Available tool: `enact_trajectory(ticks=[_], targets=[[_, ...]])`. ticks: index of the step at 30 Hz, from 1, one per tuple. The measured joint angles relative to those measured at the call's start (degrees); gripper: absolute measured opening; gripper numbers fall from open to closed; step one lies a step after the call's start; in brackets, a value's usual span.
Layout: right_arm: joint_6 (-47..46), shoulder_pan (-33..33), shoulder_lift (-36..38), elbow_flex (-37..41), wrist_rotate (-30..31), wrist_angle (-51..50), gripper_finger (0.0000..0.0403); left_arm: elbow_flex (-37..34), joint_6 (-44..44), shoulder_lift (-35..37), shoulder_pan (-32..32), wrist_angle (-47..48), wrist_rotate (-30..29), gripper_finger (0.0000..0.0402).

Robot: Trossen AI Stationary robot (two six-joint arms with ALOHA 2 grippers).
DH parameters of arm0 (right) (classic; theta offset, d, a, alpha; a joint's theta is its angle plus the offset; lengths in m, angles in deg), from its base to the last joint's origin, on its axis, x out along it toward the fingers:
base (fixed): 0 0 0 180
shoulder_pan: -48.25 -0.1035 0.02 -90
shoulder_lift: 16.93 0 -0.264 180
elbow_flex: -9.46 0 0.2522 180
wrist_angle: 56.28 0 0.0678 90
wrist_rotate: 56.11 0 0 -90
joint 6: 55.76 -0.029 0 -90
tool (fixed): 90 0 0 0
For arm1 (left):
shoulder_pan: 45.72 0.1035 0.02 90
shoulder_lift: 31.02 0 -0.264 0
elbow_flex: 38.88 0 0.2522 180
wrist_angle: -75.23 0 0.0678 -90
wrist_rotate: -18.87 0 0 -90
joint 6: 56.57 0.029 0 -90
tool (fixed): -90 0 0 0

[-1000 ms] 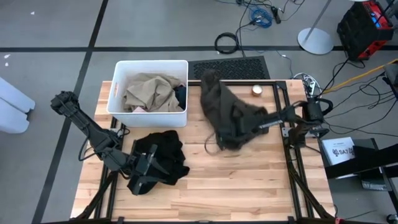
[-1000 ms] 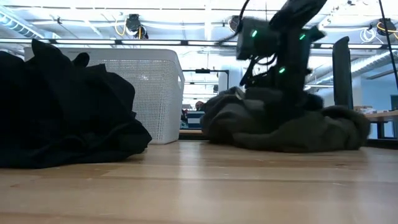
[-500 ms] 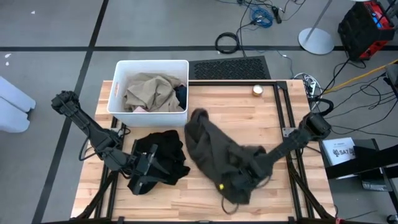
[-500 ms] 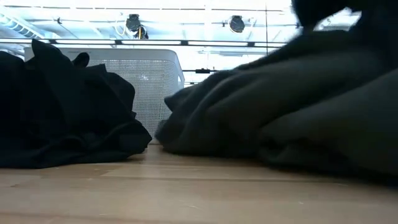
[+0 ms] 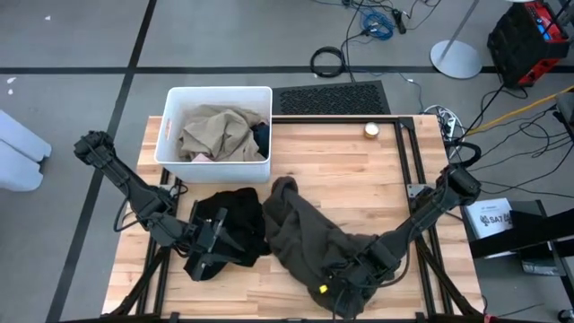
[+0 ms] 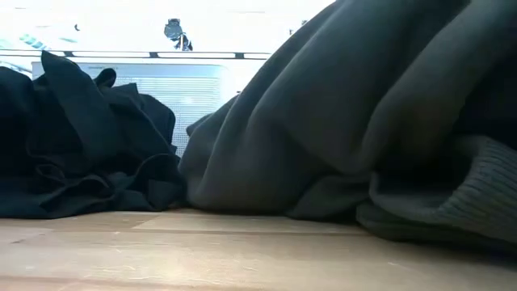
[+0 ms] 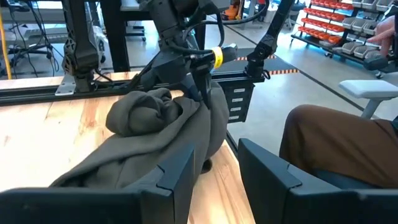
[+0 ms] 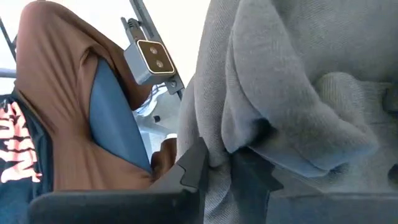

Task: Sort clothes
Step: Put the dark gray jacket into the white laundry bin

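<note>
Right gripper sits low centre-right of the high view, fingers pinched on a fold of the olive-brown garment, heaped on the table beside the black clothes. Left gripper at lower left, fingers parted, held well above the black pile. Tan & other clothes in white bin, upper left.
</note>
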Motion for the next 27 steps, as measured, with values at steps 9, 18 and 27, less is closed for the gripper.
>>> enact_trajectory(ticks=[9,18,27], targets=[[3.98,2.65,0.11,-0.09,0.31,-2.89,0.015,0.0,0.0,0.0,0.0,0.48,0.02,0.0132],[8.18,5.23,0.13,-0.13,1.11,-2.95,0.0189,0.01,-0.01,0.0,0.0,1.29,0.02,0.0132],[13.71,9.93,2.86,-0.17,-2.83,-2.46,0.0176,0.0,-0.03,0.0,0.01,1.31,0.0,0.0132]])
